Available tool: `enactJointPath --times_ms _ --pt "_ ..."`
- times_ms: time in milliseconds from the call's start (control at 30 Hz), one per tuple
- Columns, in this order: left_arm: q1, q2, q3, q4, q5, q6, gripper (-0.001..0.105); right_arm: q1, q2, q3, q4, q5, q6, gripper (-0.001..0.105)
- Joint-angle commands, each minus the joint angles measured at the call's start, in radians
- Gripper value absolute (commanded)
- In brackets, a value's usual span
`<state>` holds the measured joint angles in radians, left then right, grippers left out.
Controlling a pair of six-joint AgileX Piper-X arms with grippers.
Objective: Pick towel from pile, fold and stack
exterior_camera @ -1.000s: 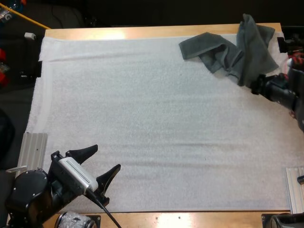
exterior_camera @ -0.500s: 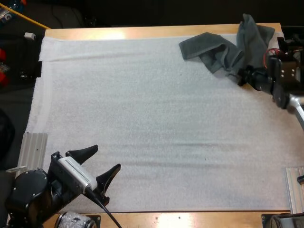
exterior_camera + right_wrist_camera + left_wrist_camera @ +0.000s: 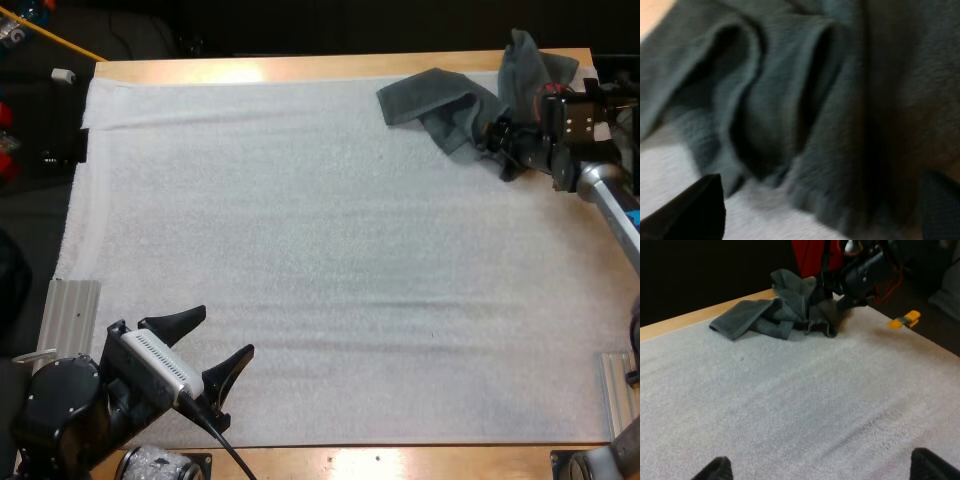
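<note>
Wooden worktop (image 3: 300, 68) carries a white textured mat (image 3: 320, 260) that covers nearly all of its surface. The mat lies flat, with a faint crease across its near half.

Item under task: one crumpled dark grey-green cloth towel (image 3: 452, 104) lies at the mat's far right corner, bunched in thick folds. One flap reaches toward the mat's middle, and a raised lobe lies over the worktop's far edge.

Right end effector (image 3: 502, 148), with two black fingers, is at the towel's near right side, pointing into the heap. The right wrist view places its fingers wide apart, one to each side of a fat roll of fabric. The cloth is close ahead and not pinched between them. Whether the tips touch the cloth cannot be told.

Left end effector (image 3: 205, 348) hangs over the mat's near left corner, well apart from the towel, fingers spread wide and holding nothing.

Assessment: the step in hand is the pick, at the approach stage; folding and stacking are not yet begun. The next move calls for the right fingers to go a little deeper around a fold and close on one layer or edge, not the whole bundle. The towel then needs lifting and carrying to the open middle of the mat. Risk noted: a grasp on the thick roll may slip, or drag the heap off the far edge.
</note>
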<state>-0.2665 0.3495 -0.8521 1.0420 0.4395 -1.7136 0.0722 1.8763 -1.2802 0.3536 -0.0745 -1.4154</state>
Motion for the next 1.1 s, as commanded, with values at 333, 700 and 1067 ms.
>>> enactJointPath --times_ms 333,700,1067 --pt "-0.003 0.001 -0.006 -0.010 0.007 -0.012 0.068 0.004 0.116 -0.015 -0.013 0.020 0.000 0.060" --pt "-0.003 0.001 -0.006 -0.010 0.007 -0.013 0.068 0.004 0.088 -0.026 0.010 0.004 -0.010 0.000" --pt "-0.003 0.001 -0.006 -0.010 0.007 -0.013 0.068 0.004 -0.235 -0.026 0.178 -0.022 -0.187 0.000"
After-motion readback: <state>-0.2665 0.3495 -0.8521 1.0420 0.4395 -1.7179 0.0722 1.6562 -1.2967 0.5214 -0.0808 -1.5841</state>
